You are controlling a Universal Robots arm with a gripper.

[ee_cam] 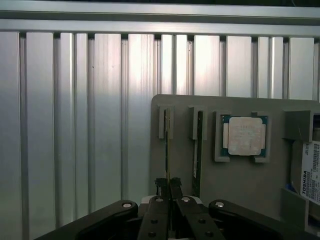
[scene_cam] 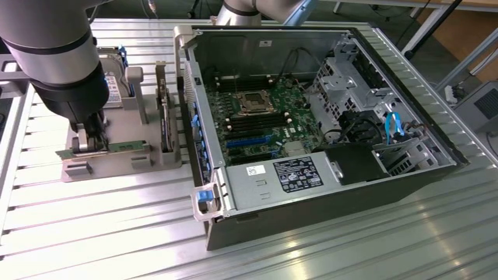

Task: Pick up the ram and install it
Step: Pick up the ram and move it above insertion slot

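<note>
- Exterior view: grey robot arm (scene_cam: 62, 52) at the exterior view's left, pointing straight down over a grey holder (scene_cam: 97, 169) on a ribbed metal table (scene_cam: 101, 227).
- Gripper (scene_cam: 97, 143) at the memory stick (scene_cam: 125, 146), fingers drawn narrow and pinched on it near its middle.
- Memory stick long, slim and green, held on edge above the slot at the holder's outer edge, with an end showing on either side of the fingers.
- Farther back in the same holder, a hard drive (scene_cam: 116, 87) partly hidden by the arm, and near it a dark card (scene_cam: 163, 114) standing on edge.
- At the exterior view's right, an open computer case (scene_cam: 265, 41) lying on its side, a green circuit board (scene_cam: 265, 119) with rows of black slots inside.
- Wrist view: gripper (ee_cam: 168, 184) closed on the thin upper edge of the memory stick (ee_cam: 166, 145), seen edge-on.
- Alongside in the holder (ee_cam: 240, 190), the dark card (ee_cam: 198, 145) edge-on, then a square silver chip (ee_cam: 243, 136) lying flat, then the hard drive (ee_cam: 312, 175) with a white label.
- Ribbed table (ee_cam: 100, 125) beyond the holder.
</note>
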